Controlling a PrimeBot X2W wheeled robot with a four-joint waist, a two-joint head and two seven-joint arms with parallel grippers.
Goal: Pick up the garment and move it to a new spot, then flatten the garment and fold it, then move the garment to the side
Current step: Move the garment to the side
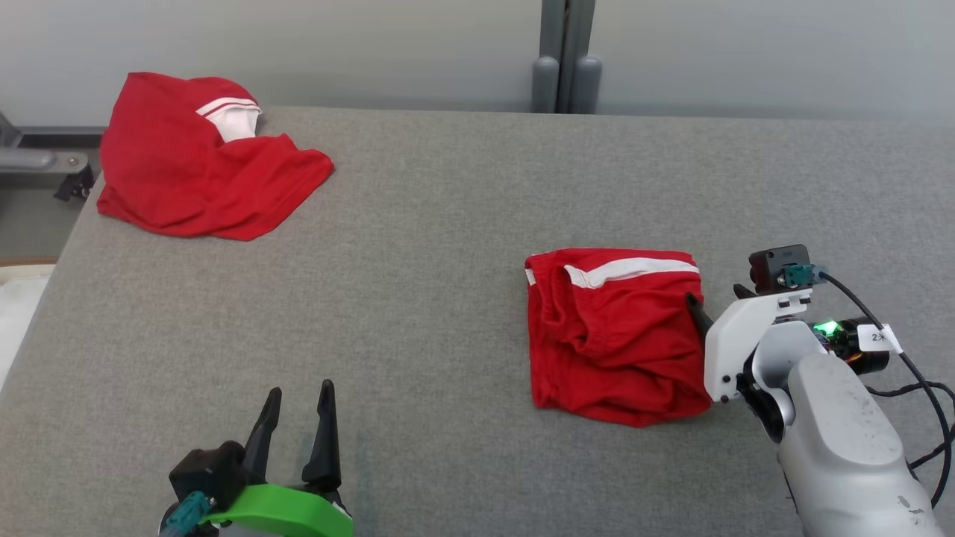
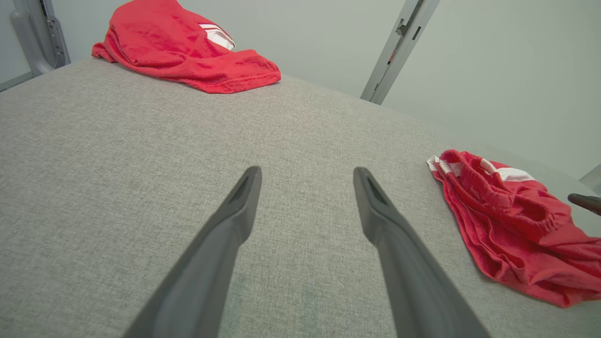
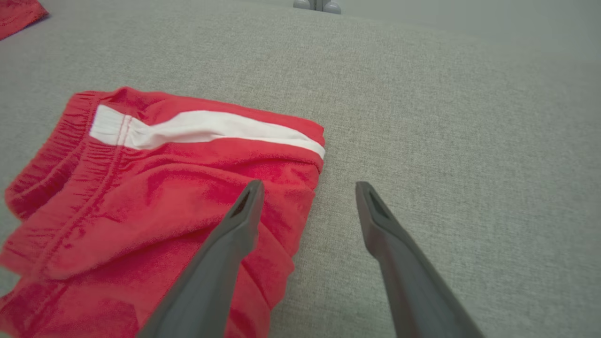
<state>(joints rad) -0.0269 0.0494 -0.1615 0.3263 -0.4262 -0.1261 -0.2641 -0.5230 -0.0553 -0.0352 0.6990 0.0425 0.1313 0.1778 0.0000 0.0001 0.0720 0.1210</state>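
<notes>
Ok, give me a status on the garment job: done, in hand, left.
Looks done: the red shorts lie folded in a compact rectangle on the grey table. In hand: the right end effector, open, straddles the shorts' right edge, gripping nothing; the left end effector is open over bare table. Left: probably moving the shorts aside. A second red garment lies crumpled at the far left corner.

**Figure. A robotics test laboratory.**
We read the setting from its fittings: a wide bench covered in grey woven fabric [image 1: 448,224], plain pale grey wall panels [image 1: 336,45] with a grey metal upright post [image 1: 565,52] between them, a white numbered cable tag [image 1: 880,337] beside the scuffed pale grey robot forearm [image 1: 843,425], and a bright green plastic bracket [image 1: 283,511] behind the left gripper [image 1: 300,386].
</notes>
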